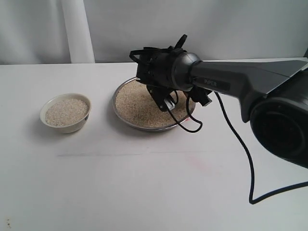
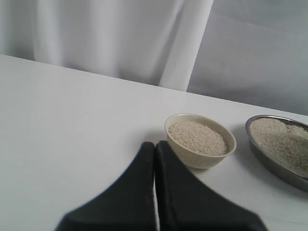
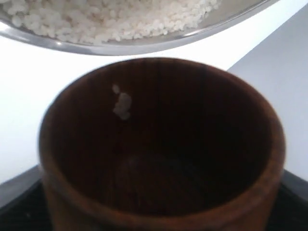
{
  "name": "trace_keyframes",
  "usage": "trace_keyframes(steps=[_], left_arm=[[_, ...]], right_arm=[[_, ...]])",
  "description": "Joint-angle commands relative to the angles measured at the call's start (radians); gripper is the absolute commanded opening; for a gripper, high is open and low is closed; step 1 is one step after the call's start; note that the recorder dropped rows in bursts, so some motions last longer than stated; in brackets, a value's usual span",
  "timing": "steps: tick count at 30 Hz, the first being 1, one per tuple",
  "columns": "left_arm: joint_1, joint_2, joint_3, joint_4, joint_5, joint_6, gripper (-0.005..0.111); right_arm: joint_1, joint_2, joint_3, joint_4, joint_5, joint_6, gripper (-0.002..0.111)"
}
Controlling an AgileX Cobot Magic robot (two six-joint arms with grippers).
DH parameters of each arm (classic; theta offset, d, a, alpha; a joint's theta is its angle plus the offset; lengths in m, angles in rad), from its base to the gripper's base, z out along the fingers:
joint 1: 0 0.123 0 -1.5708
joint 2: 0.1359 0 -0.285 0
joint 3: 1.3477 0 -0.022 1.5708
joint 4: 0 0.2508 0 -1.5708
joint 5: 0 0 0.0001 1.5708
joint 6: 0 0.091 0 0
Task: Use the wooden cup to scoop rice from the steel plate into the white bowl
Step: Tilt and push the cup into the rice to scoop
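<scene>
My right gripper (image 1: 164,100) hangs over the right half of the steel plate (image 1: 144,127), shut on the wooden cup (image 3: 159,144). From the exterior view the cup is hidden behind the gripper. The right wrist view looks into its dark mouth, empty but for a few grains stuck to the inner wall. Beyond the cup lies the plate's rim (image 3: 120,45) and its rice (image 3: 96,19). Rice (image 1: 137,103) covers the plate. The white bowl (image 1: 72,127) stands left of the plate, nearly full of rice (image 1: 66,111). My left gripper (image 2: 155,144) is shut on nothing, short of the bowl (image 2: 202,161).
Everything stands on a white table (image 1: 120,183) with a pale curtain behind. A black cable (image 1: 240,144) hangs from the right arm down to the table right of the plate. The left wrist view also catches the plate's edge (image 2: 269,161).
</scene>
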Motion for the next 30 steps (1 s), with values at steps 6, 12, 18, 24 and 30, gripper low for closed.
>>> trace_keyframes(steps=[6,12,18,24,30], left_arm=[[-0.005,0.000,0.002,-0.005,-0.003,-0.002,0.000],[-0.005,0.000,0.002,-0.005,-0.003,-0.002,0.000],[-0.005,0.000,0.002,-0.005,-0.003,-0.002,0.000],[-0.005,0.000,0.002,-0.005,-0.003,-0.002,0.000],[-0.005,0.000,0.002,-0.005,-0.003,-0.002,0.000]], right_arm=[[0.006,0.004,0.006,0.004,-0.024,0.008,0.000],[0.020,0.068,0.006,-0.015,-0.025,0.021,0.000],[0.023,0.092,0.006,-0.010,-0.063,0.042,0.000],[0.023,0.094,0.006,0.057,-0.111,0.056,0.000],[0.023,0.094,0.006,0.122,-0.162,0.061,0.000]])
